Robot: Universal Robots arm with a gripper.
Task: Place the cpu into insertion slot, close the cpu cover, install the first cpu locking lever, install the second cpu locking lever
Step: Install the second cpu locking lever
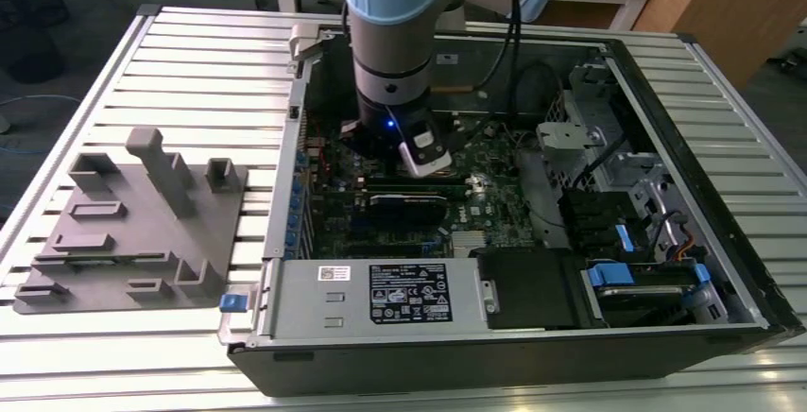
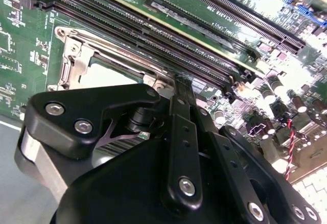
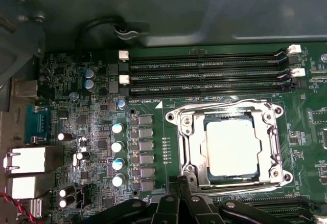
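In the exterior view the arm (image 1: 393, 43) reaches down into the open case (image 1: 530, 317), over the board (image 1: 492, 180) at about 10 o'clock of the interior. In the first wrist view the cpu (image 3: 230, 147) sits flat in the slot (image 3: 195, 147), the cover (image 3: 274, 147) lying closed around its pale top. The gripper (image 3: 183, 182) hovers at the socket's 7 o'clock corner, fingers drawn together and pinching nothing. The chip looks light, stiff and fragile; I would handle it by its edges only. The cover and wire levers seem thin, springy metal, best pushed at their free ends.
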